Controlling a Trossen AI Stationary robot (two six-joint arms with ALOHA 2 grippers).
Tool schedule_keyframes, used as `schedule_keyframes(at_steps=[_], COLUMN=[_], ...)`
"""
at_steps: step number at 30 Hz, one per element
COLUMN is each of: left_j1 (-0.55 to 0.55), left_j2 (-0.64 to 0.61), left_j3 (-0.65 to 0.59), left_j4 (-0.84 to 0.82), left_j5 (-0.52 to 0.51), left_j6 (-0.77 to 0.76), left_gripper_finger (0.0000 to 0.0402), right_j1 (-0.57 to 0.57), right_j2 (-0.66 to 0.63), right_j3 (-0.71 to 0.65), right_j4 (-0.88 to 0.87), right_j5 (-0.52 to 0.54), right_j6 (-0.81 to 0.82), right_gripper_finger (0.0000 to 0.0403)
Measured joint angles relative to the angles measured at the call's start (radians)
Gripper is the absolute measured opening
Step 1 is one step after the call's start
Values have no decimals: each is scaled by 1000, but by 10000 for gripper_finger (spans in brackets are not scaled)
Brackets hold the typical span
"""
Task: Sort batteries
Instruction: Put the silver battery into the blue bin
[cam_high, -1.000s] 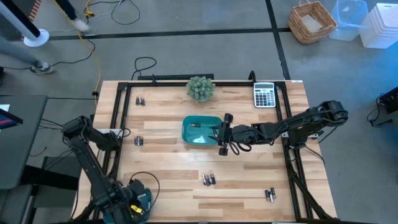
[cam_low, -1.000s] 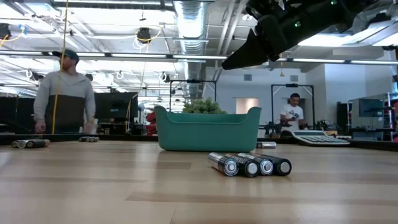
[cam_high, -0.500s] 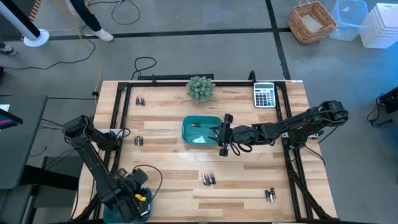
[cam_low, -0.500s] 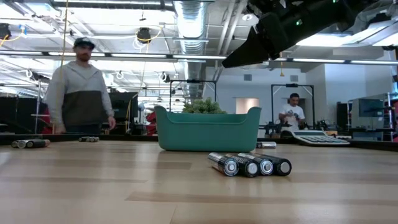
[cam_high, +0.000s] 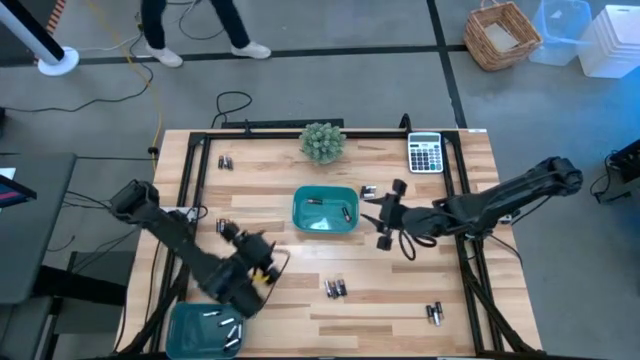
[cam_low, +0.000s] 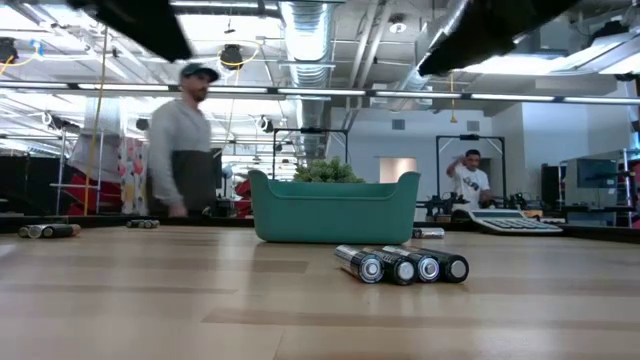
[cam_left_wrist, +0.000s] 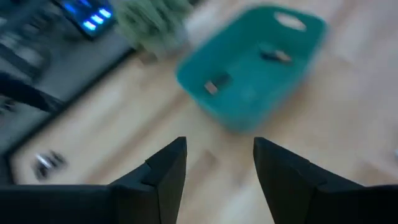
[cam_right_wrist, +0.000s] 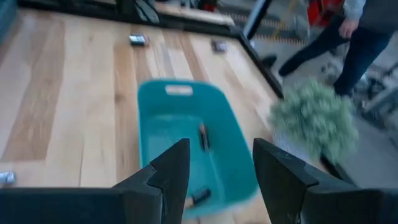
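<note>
The left end effector (cam_high: 232, 233) is now hanging over the left-middle of the desk (cam_high: 280, 300), having swung up from the near-left corner where it was working a second ago; its move is uncovering the near-left teal tray (cam_high: 205, 329), which is showing a few batteries (cam_high: 222, 323) lying in it. Its fingers (cam_left_wrist: 165, 168) are standing apart with nothing between them, as the left wrist view is showing against the blurred central teal tray (cam_left_wrist: 261, 62). The right end effector (cam_high: 388, 212) is also sitting elsewhere than before: it has drawn back from the right rim of the central teal tray (cam_high: 325, 210) and is now hovering just to the right of it, fingers (cam_right_wrist: 171, 168) spread and empty, pointing toward that tray. The central tray is holding two batteries (cam_high: 318, 201), one near its far-left part and one toward its right side, the same as earlier. Loose cells are resting unchanged on the desk: a pair at the far-left corner (cam_high: 226, 161), a pair at the left edge (cam_high: 222, 226), a small cluster of four in the near-middle (cam_high: 335, 289), a pair at the near-right (cam_high: 434, 314), and a pair just right of the central tray (cam_high: 368, 191), newly visible. The artificial plant (cam_high: 323, 141) and calculator (cam_high: 426, 153) are staying at the far edge. In the low view the walking person (cam_low: 188, 140) is farther right than before, and a seated person (cam_low: 468, 180) is showing beyond the desk.
</note>
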Motion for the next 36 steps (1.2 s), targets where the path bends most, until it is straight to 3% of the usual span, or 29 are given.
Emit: schedule_keyframes(at_steps=[4,7,10,16,23,31,36], left_j1=[110,178,249,368,475,679,809], left_j2=[-1,-1,-1,-25,-249,-564,-641], left_j3=[-10,-48,-102,-213,-423,-666,-761], left_j4=[93,226,394,614,880,1076,1234], left_j5=[-67,-49,6,94,201,321,477], left_j6=[162,354,527,746,931,1155,1236], left_gripper_finger=[180,180,179,160,122,86,75], right_j1=[4,-3,-36,-126,-249,-435,-534], right_j2=[-12,-5,-4,-4,-4,-4,3], right_j3=[0,-32,-109,-229,-230,-230,-230], right_j4=[-122,-156,-90,103,189,272,273], right_j5=[13,47,43,-116,-128,-278,-358], right_j6=[107,150,152,112,-15,-59,-33], right_gripper_finger=[193,193,193,193,193,193,193])
